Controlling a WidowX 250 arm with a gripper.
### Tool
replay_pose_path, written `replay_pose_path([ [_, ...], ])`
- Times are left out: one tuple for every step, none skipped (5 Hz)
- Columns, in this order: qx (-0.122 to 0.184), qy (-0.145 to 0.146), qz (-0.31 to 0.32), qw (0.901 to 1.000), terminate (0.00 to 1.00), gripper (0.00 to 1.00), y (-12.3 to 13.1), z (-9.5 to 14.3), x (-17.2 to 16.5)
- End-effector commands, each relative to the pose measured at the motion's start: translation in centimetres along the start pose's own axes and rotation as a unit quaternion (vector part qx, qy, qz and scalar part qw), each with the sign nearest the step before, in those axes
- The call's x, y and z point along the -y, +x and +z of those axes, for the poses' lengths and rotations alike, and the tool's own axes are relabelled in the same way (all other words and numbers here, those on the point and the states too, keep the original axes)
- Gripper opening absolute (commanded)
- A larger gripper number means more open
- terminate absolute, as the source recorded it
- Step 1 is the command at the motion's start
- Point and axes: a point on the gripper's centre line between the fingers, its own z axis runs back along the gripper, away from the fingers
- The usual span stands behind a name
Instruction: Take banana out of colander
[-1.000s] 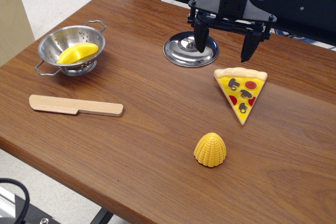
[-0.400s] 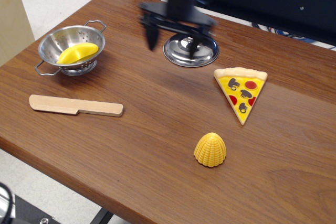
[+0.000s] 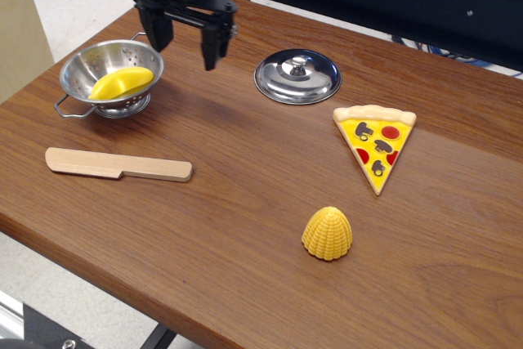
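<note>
The yellow banana (image 3: 120, 82) lies inside the shiny steel colander (image 3: 90, 61) at the table's back left. My black gripper (image 3: 185, 45) hangs open and empty above the table just right of the colander. Its left finger is by the colander's far handle and its right finger is over bare wood. It touches neither the colander nor the banana.
A flat steel lid with a knob (image 3: 297, 76) lies at the back centre. A pizza slice (image 3: 377, 138) lies to the right, a ribbed yellow corn piece (image 3: 327, 233) in front, a wooden knife (image 3: 118, 165) at front left. The table edge runs close behind the colander.
My gripper has swept left, from above the lid to beside the colander, staying open. Nothing on the table has moved.
</note>
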Motion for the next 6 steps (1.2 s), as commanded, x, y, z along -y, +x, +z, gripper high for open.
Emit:
replay_pose_path([
  [0.023, 0.021, -0.022, 0.9993, 0.00, 1.00, 0.7, 3.4, -5.0],
  [0.029, 0.028, -0.035, 0.9986, 0.00, 1.00, 0.0, 2.9, -6.2],
  [0.032, 0.030, -0.049, 0.9979, 0.00, 1.00, -1.2, 1.7, -6.9],
  [0.019, 0.035, -0.043, 0.9983, 0.00, 1.00, -1.4, 0.3, -6.8],
  [0.015, 0.037, -0.039, 0.9984, 0.00, 1.00, -1.4, -0.8, -6.2],
  [0.019, 0.041, -0.023, 0.9987, 0.00, 1.00, -1.4, -1.4, -6.2],
])
